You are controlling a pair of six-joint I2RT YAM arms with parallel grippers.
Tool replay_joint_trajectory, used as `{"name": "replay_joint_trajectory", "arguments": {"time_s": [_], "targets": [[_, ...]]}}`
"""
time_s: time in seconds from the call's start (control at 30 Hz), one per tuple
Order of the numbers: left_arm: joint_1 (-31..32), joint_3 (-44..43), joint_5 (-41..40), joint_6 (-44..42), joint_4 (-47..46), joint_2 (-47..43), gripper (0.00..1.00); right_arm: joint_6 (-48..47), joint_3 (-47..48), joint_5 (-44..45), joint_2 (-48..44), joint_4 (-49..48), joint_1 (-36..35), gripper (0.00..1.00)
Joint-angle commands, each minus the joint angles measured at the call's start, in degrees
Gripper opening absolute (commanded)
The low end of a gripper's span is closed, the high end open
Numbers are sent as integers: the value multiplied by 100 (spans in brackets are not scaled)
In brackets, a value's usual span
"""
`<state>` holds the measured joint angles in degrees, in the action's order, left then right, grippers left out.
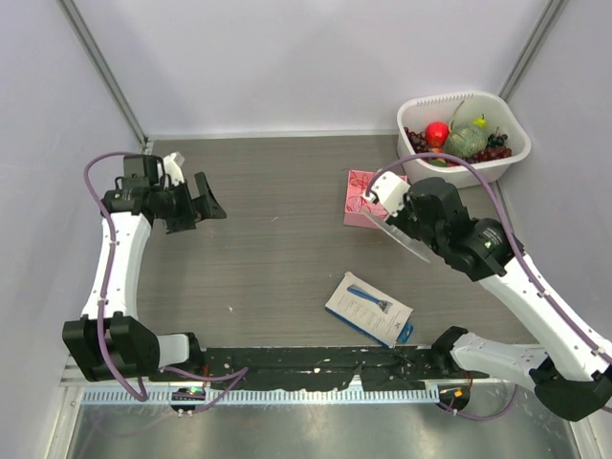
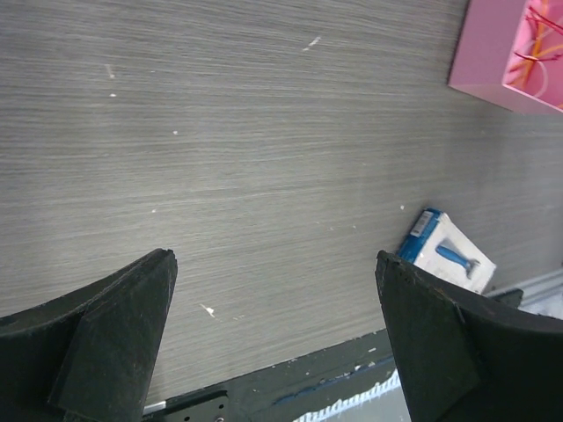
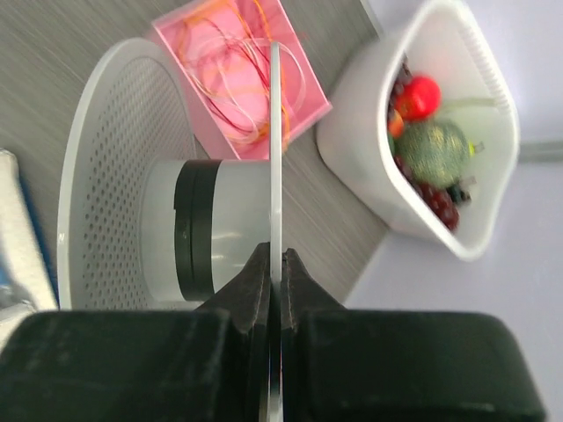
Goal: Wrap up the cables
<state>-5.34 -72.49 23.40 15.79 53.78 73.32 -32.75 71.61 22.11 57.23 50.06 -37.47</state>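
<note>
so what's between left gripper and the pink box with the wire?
Nothing: bare grey tabletop from the open left gripper to the pink box with the red-orange wire. Top view shows it; the razor pack lies off that line.

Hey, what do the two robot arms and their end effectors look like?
The left arm and right arm have white links with bulky black joints and black bases. A thick purple hose runs along each one. The left end effector and right end effector each have two matte black, wedge-shaped fingers. No markings are readable.
</note>
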Motion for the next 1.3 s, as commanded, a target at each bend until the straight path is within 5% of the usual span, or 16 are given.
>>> {"name": "replay_joint_trajectory", "arguments": {"time_s": [0.0,0.17,0.37,0.63,0.77,1.03,1.17,1.27], "targets": [[-45,-397,657,-129,150,-151,100,261,704,-541,288,-154,-540,1],[-798,-556,1261,116,204,42,100,-396,872,20,779,-1392,-1523,1],[-2057,-3,2871,969,-560,174,100,-2347,-339,1031,1429,-4431,-2615,1],[-2102,305,2600,706,-570,51,100,-3316,-753,840,3109,-7550,-2564,1],[-2102,762,2573,987,-1080,-247,100,-3509,-894,734,4040,-8588,-2476,1],[-2102,394,2441,644,-667,24,100,-4107,-702,821,5622,-10217,-2405,1],[-2102,332,2520,688,-711,165,100,-4274,-859,795,5860,-10332,-2387,12],[-2102,306,2564,732,-755,244,100,-4432,-1105,821,5975,-10770,-2405,36]]}}
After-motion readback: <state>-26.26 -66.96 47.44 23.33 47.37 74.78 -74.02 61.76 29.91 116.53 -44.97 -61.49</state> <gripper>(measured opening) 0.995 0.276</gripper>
